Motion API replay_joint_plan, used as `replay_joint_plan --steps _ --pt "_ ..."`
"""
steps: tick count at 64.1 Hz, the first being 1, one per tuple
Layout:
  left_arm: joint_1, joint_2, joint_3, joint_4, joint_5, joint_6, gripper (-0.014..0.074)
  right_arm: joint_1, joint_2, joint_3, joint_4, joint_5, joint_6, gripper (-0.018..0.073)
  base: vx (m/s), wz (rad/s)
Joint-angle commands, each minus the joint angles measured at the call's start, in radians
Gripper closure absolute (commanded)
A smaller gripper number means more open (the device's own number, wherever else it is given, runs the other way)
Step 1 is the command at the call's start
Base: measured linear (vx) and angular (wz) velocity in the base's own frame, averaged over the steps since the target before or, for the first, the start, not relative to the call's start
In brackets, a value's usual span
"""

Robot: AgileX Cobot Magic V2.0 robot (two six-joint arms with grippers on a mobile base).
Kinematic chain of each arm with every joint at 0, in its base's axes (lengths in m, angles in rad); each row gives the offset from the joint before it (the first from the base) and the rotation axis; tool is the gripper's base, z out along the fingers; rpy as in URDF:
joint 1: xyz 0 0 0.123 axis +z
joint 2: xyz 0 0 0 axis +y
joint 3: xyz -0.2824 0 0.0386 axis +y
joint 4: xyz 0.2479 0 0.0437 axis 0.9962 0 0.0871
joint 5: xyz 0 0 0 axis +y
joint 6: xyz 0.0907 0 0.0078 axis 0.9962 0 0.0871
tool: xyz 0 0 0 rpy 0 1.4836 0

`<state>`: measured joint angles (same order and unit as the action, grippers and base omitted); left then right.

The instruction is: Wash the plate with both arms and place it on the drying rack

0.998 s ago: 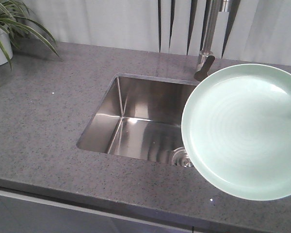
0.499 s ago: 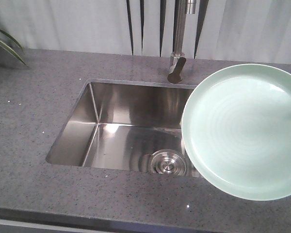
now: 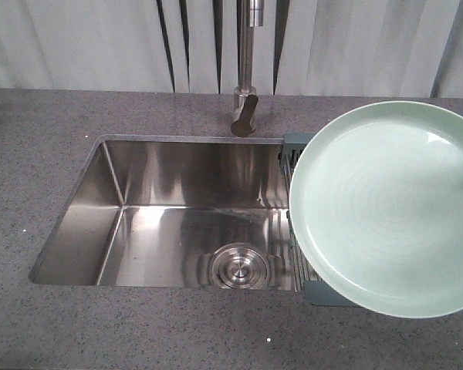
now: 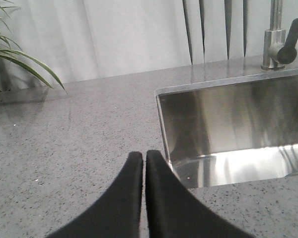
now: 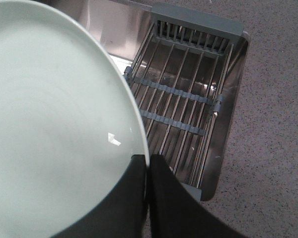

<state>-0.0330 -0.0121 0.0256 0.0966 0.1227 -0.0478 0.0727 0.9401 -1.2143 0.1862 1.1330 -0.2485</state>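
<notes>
The right claw [image 5: 148,166] gripped the plate [image 5: 54,124] by its rim, holding it over the drying rack [image 5: 188,94] set in the sink [image 3: 177,208]. The rack's wires beside the plate lay bare. The left claw [image 4: 143,157], fingertips pressed together, hovered over the table [image 4: 74,129] near the sink's edge.

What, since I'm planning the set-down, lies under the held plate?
The drying rack, steel wires and blue-grey cross bars, spanning the right end of the sink. The plate, pinched by the right gripper, covers part of the rack, so anything there is hidden.
</notes>
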Motion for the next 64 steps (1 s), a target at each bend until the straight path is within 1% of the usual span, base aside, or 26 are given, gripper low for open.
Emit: replay_joint_plan --steps 1,64 --pt "-0.006 -0.015 0.026 -0.002 -0.068 -0.011 0.0594 -0.007 -0.008 -0.026 0.010 -0.064 0.004 0.0567 0.04 -0.11" --pt "-0.006 -0.015 0.026 -0.002 -0.068 -0.011 0.0594 -0.007 -0.008 -0.026 0.010 -0.064 0.004 0.0567 0.02 -0.04"
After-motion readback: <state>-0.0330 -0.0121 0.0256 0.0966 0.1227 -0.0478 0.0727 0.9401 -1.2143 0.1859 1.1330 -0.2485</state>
